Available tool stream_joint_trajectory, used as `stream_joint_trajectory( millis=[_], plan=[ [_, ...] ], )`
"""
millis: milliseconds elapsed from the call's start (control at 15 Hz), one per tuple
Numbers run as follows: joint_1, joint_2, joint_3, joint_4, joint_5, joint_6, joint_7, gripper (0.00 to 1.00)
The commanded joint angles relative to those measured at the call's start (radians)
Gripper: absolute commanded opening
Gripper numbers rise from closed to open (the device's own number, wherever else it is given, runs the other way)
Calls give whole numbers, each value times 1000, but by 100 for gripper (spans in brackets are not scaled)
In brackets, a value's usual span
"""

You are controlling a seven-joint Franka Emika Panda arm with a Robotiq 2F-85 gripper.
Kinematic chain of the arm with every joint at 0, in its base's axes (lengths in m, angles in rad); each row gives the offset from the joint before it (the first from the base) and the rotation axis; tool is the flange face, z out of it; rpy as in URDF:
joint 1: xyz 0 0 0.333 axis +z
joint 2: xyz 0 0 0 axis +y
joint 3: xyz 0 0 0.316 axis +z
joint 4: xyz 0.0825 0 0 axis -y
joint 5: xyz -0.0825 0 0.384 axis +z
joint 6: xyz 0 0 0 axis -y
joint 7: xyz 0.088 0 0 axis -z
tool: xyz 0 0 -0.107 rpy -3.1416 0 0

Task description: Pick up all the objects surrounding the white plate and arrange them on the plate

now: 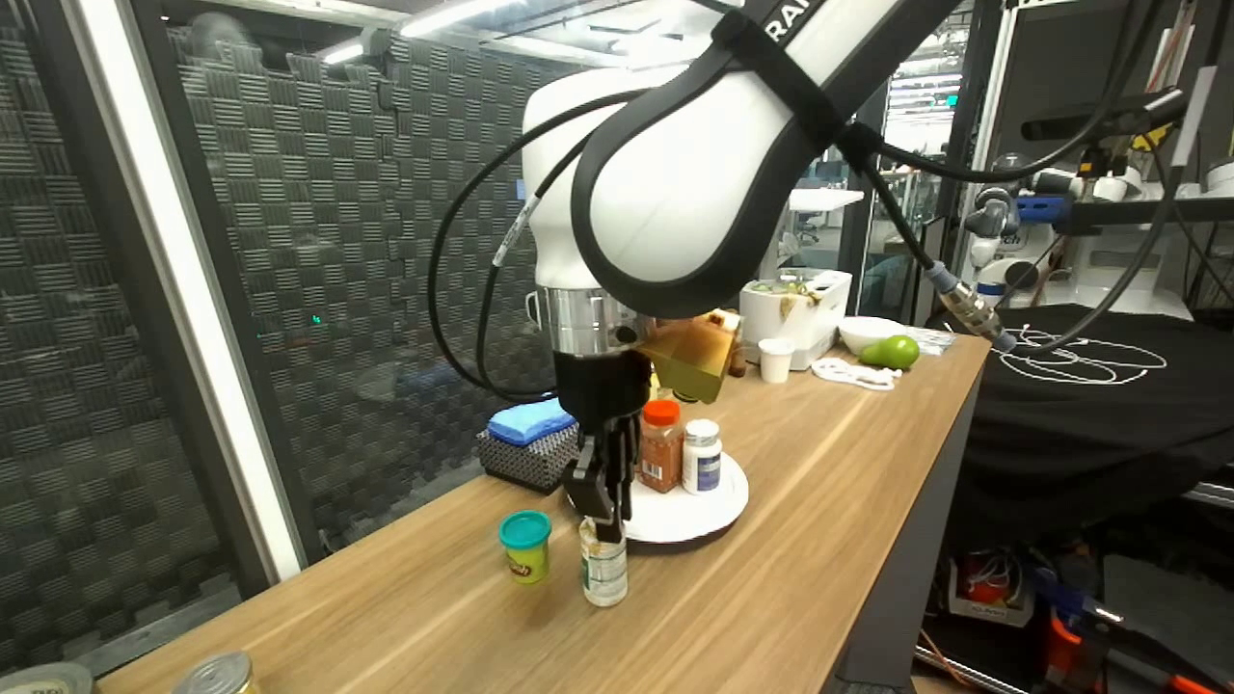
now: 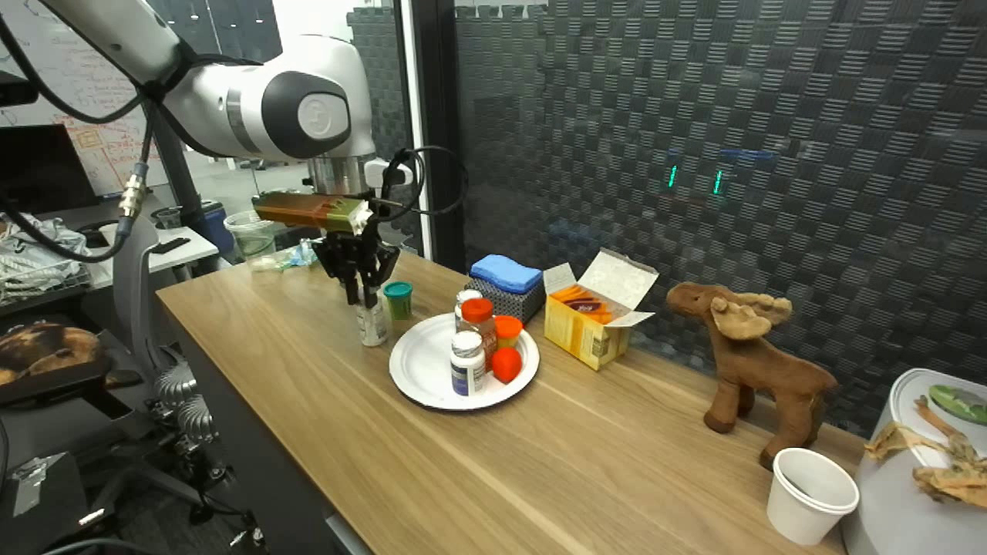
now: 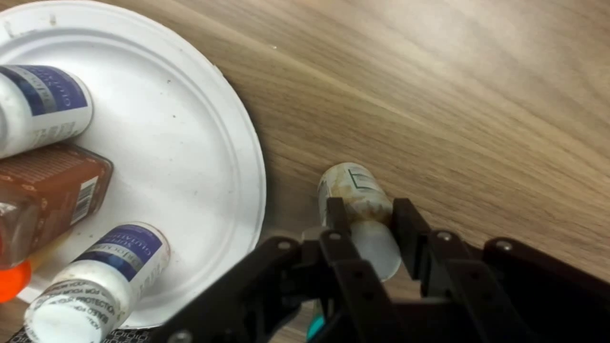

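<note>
Stained bottle (image 3: 365, 205) between 2 fingertips (image 3: 409, 231)

Brown wood-grain tabletop (image 3: 476, 143): smooth, faint sheen; round white paper-like plate (image 3: 176, 157): matt, lightly specked. Green-printed white cylindrical plastic-looking bottle (image 3: 362, 205): dull, brown-stained; black two-fingered gripper (image 3: 369, 206): matt, with shiny metal screw heads (image 3: 444, 236). Brown four-legged plush moose (image 2: 771, 370): fuzzy cloth; yellow rectangular card box (image 2: 570, 327): printed; silver cylindrical arm collar (image 1: 583, 323): glossy metal.

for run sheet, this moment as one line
gripper: astride bottle beside plate | grip: unclear | green tub: off plate | jar: on plate
</note>
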Motion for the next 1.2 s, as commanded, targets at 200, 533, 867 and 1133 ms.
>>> stream_joint_trajectory(
  millis=[200, 533, 867, 1133],
  plan=[
    [-3, -81, -6, -46, 11, 13, 20, 19],
    [-6, -182, -33, -97, -10, 25, 83, 18],
    [-35, -204, -67, -112, -2, 12, 105, 18],
    [-66, -155, -100, -101, -8, 45, 118, 16]
  ],
)
